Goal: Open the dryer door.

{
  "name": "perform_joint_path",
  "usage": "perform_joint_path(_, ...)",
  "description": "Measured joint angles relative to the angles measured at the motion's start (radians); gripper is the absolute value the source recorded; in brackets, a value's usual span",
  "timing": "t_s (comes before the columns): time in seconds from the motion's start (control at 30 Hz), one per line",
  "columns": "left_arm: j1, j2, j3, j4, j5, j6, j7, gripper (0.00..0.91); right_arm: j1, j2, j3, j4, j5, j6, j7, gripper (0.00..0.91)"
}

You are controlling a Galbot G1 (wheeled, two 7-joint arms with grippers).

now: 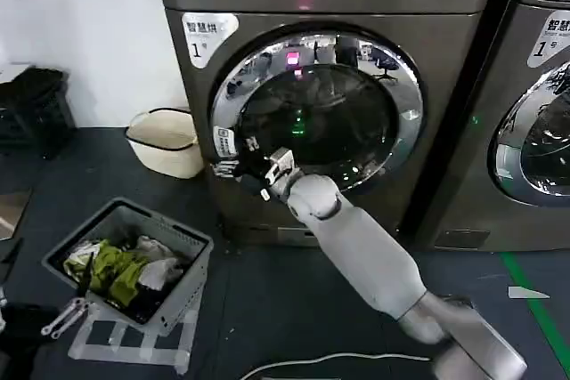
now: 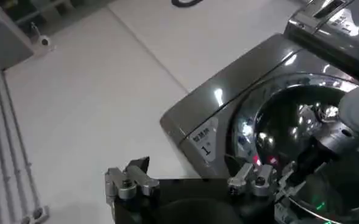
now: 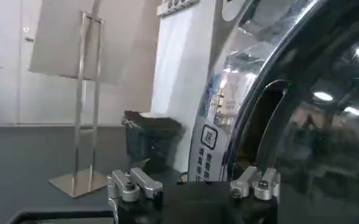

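One arm is at work: the right gripper reaches to the left edge of the dryer door, its fingers spread wide beside the chrome ring. The door sits closed on the front of the dryer. The left gripper hangs apart, fingers spread wide, holding nothing.

Neighbouring machine cut off by head view edge.
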Motion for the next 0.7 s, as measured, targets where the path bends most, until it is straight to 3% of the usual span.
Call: perform_joint_path(0.7, -0.005, 0.003, 0.003, 0.005, 0.005, 0.000, -0.001, 0.907, -0.018, -0.135, -0.033, 0.157, 0.126, -0.035, -0.212, 0.907)
